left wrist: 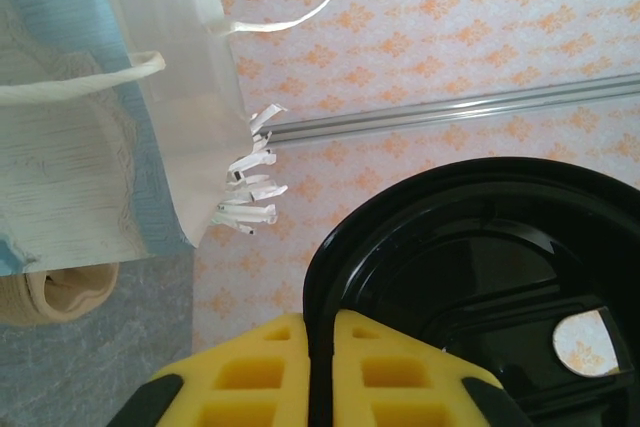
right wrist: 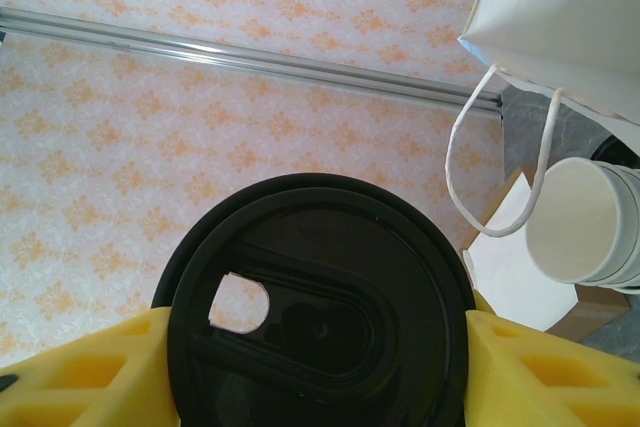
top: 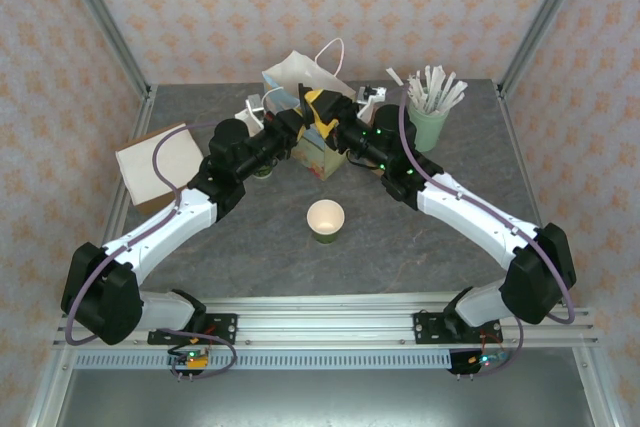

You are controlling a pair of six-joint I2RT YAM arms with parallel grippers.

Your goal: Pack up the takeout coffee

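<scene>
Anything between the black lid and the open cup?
The lower front of the paper bag. Left hand and right hand hold the black lid by the paper bag; the open cup stands apart on the table, nearer the bases.

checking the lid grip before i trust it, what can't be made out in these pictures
- right wrist: whether the right jaws grip the black lid or just flank it; its rim covers the contact.
- left wrist: most of the brown cup carrier, behind the paper bag.
- top external: the lid, too small between the jaws.
</scene>
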